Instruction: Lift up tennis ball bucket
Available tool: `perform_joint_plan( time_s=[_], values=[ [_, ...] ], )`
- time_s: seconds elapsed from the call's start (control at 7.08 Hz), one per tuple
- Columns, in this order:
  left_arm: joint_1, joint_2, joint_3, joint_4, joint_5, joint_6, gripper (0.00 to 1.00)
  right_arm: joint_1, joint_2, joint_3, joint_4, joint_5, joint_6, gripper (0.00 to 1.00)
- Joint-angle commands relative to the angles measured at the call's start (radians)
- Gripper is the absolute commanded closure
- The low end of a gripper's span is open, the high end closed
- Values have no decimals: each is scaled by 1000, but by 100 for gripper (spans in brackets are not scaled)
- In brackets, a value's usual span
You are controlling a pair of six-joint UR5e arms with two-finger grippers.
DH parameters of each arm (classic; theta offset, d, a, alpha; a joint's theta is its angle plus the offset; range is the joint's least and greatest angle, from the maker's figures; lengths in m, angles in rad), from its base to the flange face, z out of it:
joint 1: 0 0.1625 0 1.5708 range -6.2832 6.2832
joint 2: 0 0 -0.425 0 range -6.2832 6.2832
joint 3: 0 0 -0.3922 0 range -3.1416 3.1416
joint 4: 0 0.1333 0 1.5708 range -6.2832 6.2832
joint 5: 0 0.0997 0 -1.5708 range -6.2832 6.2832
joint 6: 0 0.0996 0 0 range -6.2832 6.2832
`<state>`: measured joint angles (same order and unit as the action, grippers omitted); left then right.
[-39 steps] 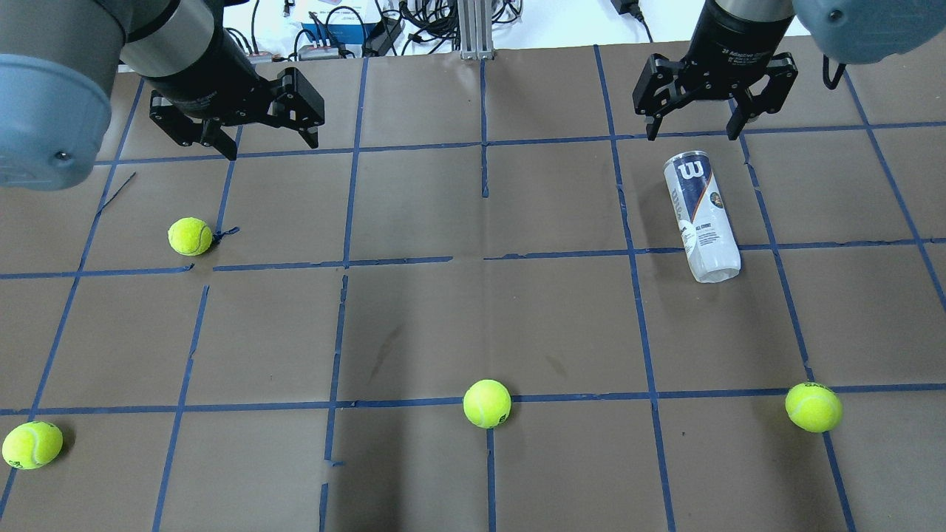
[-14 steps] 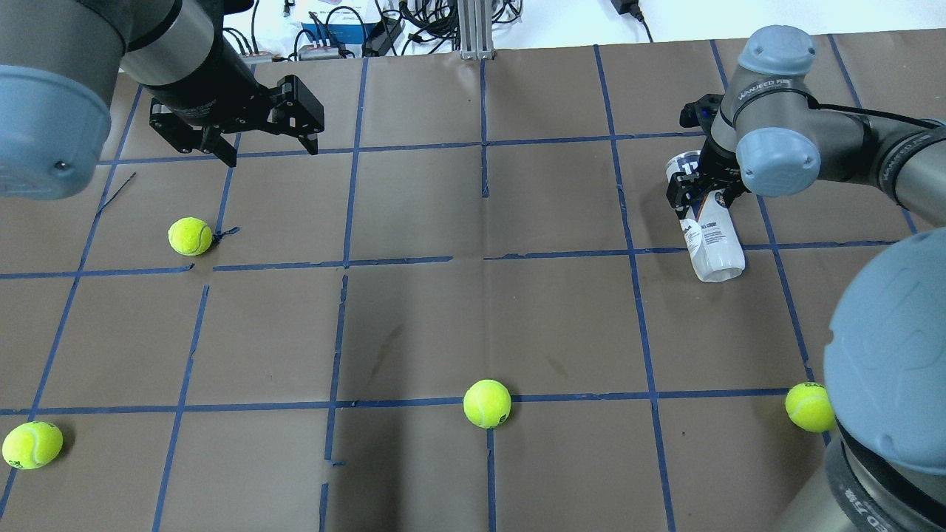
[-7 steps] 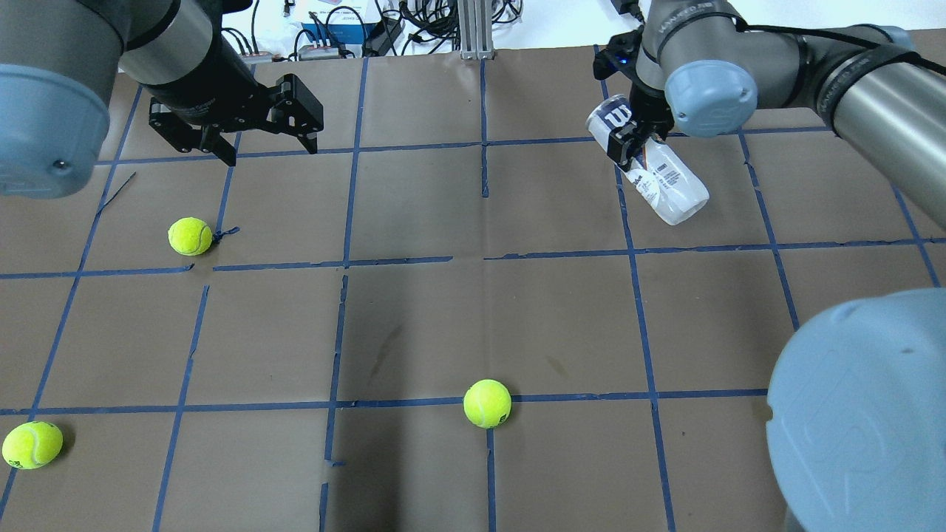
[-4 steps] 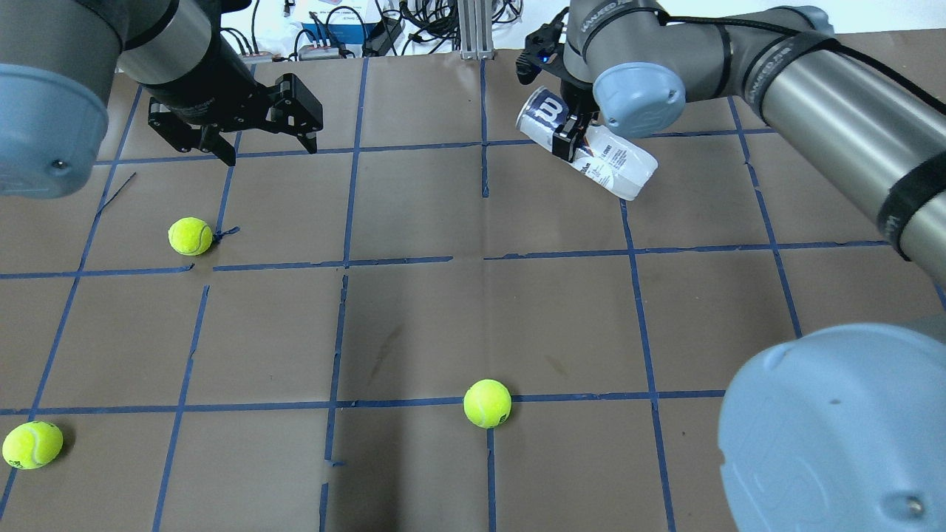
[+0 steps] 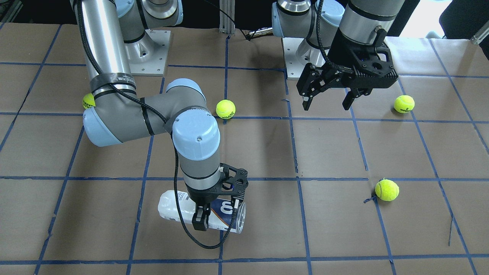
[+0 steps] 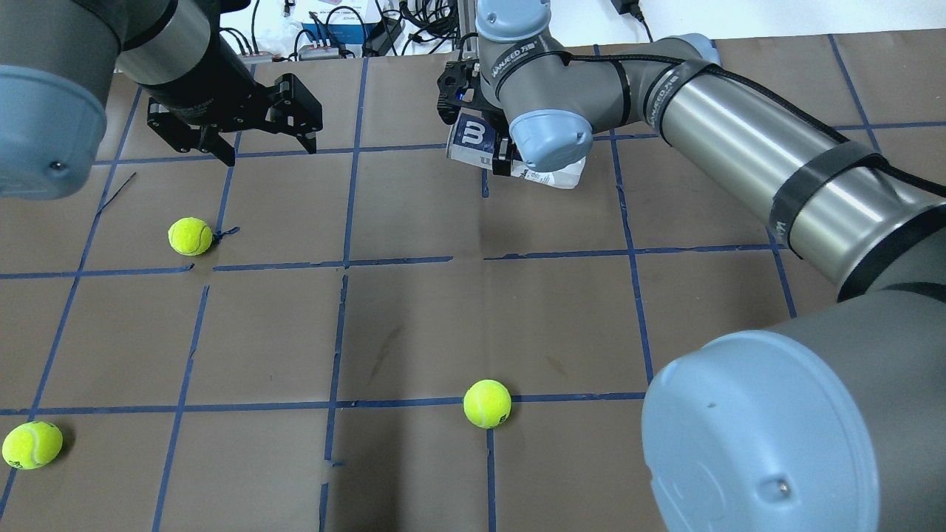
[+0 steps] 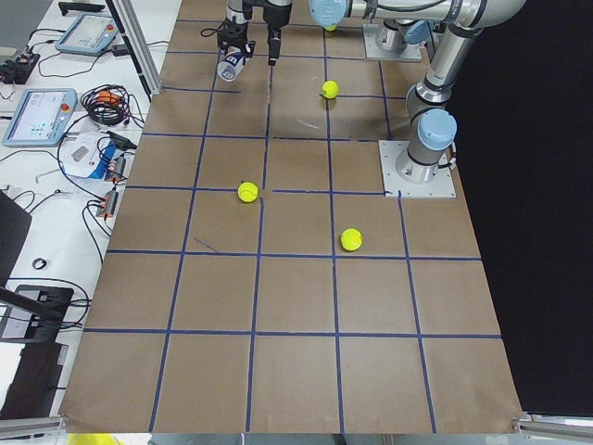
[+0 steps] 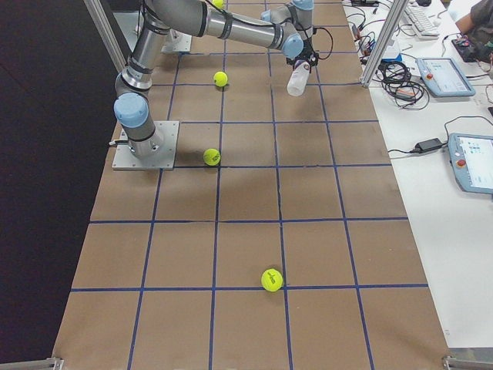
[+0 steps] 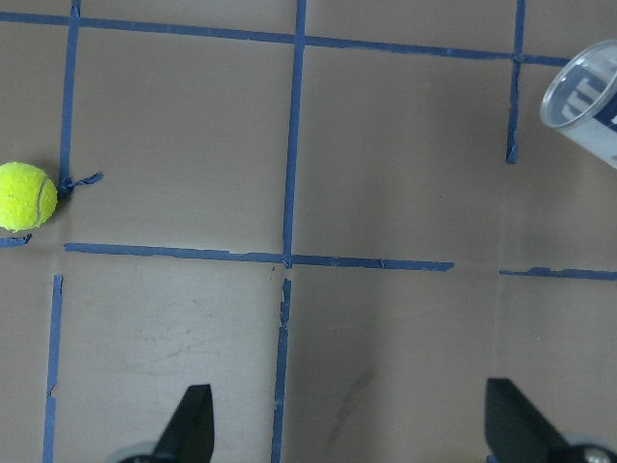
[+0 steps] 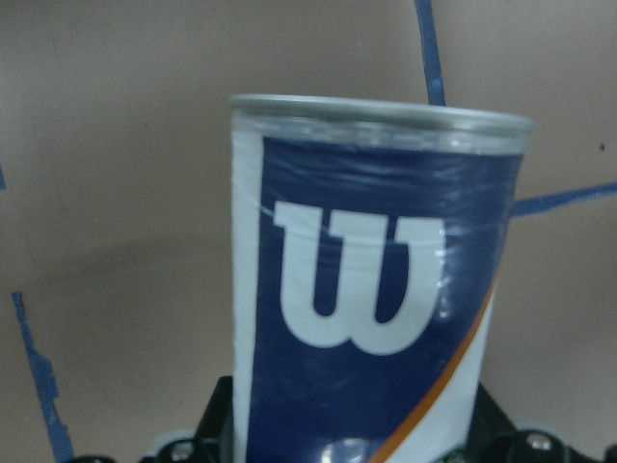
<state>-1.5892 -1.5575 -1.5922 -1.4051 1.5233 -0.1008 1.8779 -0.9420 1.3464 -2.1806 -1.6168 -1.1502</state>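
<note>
Seen from overhead, a tennis ball (image 6: 32, 445) lay at the near left corner of the paper-covered table (image 6: 414, 318); a second ball (image 6: 190, 236) sat farther in, on a crossing of the blue tape lines; above and behind it hung the left gripper (image 6: 270, 148), its two fingers spread wide with nothing between them, clear of the table surface; its wrist camera showed only bare paper and tape between the fingertips; a third ball (image 6: 487, 403) rested near the middle of the table, on a tape line toward the near edge; beyond it, at the far centre, the tennis ball bucket (image 6: 470, 140) was held roughly level, its rimmed end with the white "W" pointing toward the left arm's side and its white end toward the right; the right gripper (image 6: 480, 140) was clamped across its navy label, fingers pressed to both sides; the bucket appeared to hang off the paper, touching nothing but the fingers; the right arm (image 6: 739, 148) stretched away to the near right corner.
</note>
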Motion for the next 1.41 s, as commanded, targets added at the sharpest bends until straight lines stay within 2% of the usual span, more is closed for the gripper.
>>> perform_joint_plan(
  time_s=[0.0,0.42,0.57,0.71,0.99,1.13,1.27],
  values=[
    [0,1,0,0,0,1,0,44,64,-12,-86,0,-65,23],
    [-2,-1,6,-23,12,1,0,47,78,-7,-90,-14,-145,22],
    [1,-16,2,-23,14,1,0,47,83,-3,-94,-17,-145,17],
    [9,-41,1,-21,3,-19,0,47,85,3,-100,-17,-143,0],
    [61,-114,-17,-6,2,-17,0,47,83,3,-100,-37,-143,0],
    [83,-181,18,8,-3,-16,0,47,83,0,-103,-37,-141,0],
    [119,-255,41,50,-93,-16,0,46,77,-6,-119,-35,-141,0]
  ],
)
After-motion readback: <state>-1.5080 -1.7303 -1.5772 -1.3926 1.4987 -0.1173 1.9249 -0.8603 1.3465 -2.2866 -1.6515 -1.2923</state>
